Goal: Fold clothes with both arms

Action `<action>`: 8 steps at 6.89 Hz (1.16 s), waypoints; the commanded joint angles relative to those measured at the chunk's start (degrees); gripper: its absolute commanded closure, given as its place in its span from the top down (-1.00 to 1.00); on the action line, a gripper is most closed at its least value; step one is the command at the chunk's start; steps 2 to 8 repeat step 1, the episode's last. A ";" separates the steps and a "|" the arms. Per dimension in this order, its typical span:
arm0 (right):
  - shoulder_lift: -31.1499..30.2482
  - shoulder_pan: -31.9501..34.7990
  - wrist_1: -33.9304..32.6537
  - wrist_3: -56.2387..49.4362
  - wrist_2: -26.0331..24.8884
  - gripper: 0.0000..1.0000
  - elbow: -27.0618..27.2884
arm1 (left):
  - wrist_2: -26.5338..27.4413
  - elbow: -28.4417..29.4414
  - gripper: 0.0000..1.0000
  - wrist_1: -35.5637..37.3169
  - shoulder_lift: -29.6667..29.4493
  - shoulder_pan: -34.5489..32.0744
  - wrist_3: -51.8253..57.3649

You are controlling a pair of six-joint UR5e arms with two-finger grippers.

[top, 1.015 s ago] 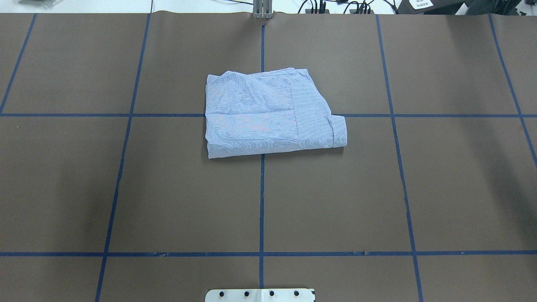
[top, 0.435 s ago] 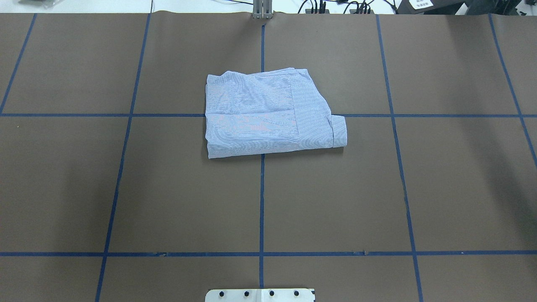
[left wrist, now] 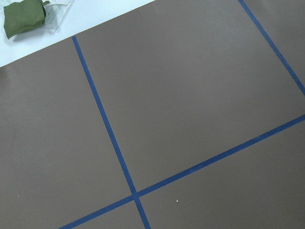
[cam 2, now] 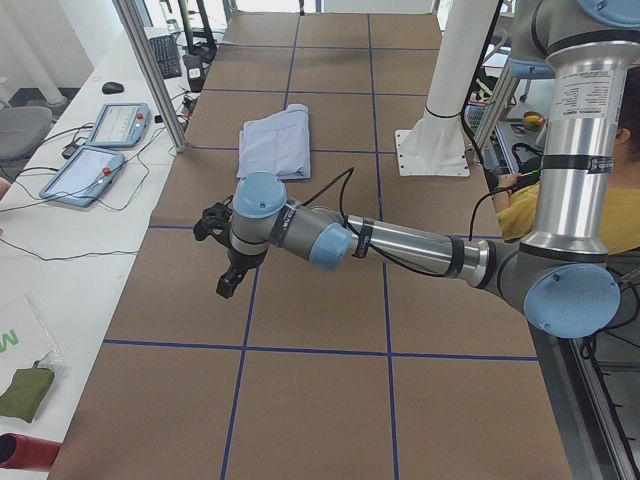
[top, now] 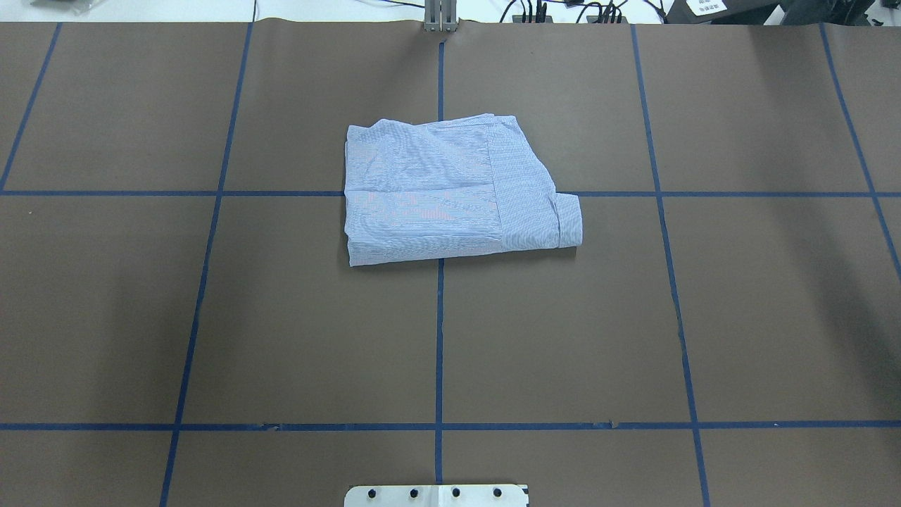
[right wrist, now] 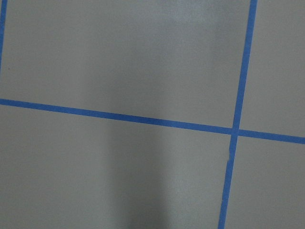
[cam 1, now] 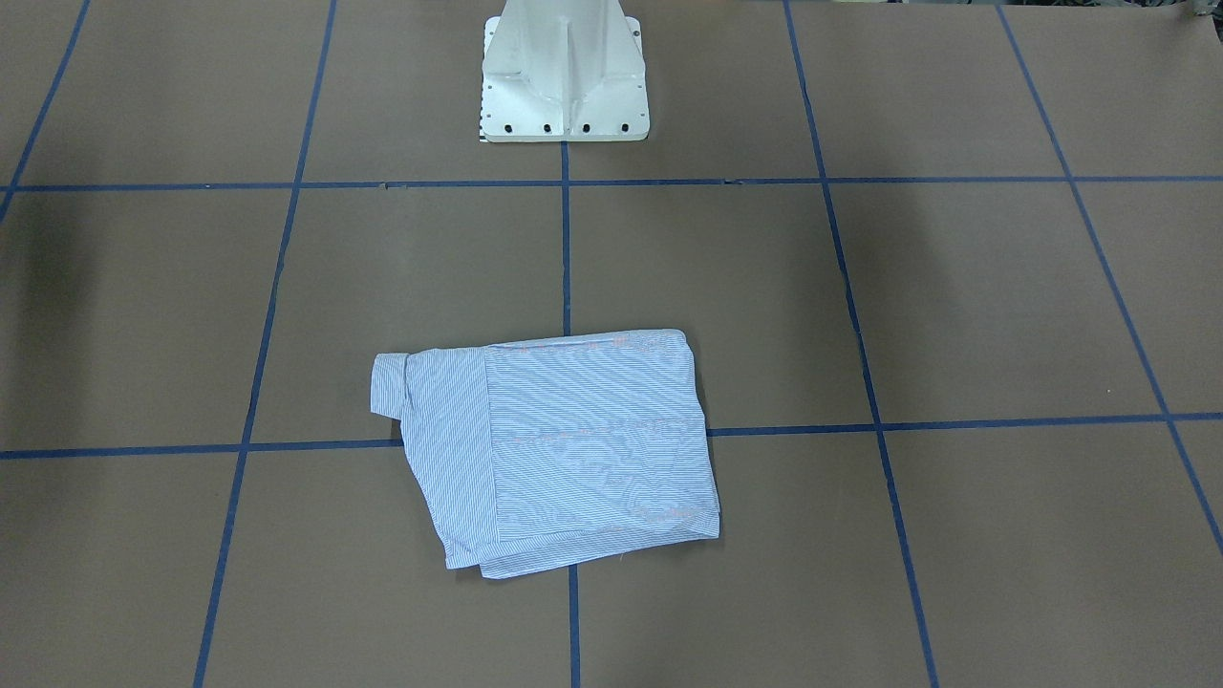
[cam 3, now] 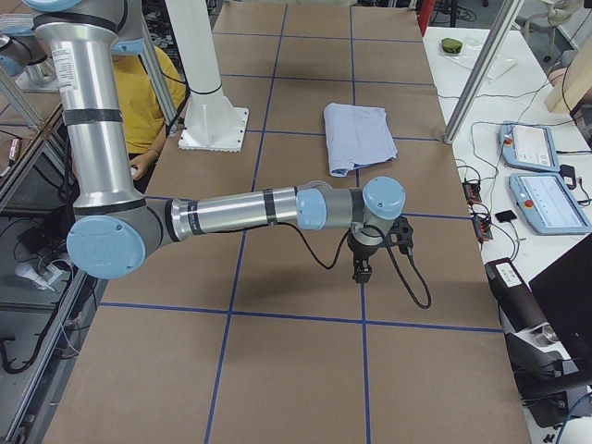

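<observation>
The clothes, a light blue and white striped shirt (top: 436,190), lie folded into a compact rectangle on the brown table, across the centre blue tape line. A cuff sticks out at one corner. The shirt (cam 1: 573,449) is flat with nothing touching it; it also shows far off in both side views (cam 2: 272,145) (cam 3: 356,137). My left gripper (cam 2: 228,283) hangs over bare table well away from the shirt, seen only in the exterior left view. My right gripper (cam 3: 361,273) likewise hovers over bare table at the other end. Both are open.
The white pedestal base (cam 1: 564,76) stands at the table's robot side. Control tablets (cam 2: 95,165) (cam 3: 536,185) and cables lie on the white bench beyond the far edge. A green cloth bundle (left wrist: 24,18) sits off the table's corner. A person in yellow (cam 3: 148,92) sits behind the robot.
</observation>
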 commanded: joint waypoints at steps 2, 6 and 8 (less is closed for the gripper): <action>0.01 -0.23 0.00 0.09 0.09 1.00 0.15 | 0.07 0.07 0.99 -1.82 0.09 0.00 0.00; 0.01 -0.23 0.00 0.09 0.09 1.00 0.15 | 0.07 0.07 0.99 -1.82 0.09 0.00 0.00; 0.01 -0.23 0.00 0.09 0.09 1.00 0.15 | 0.07 0.07 0.99 -1.82 0.09 0.00 0.00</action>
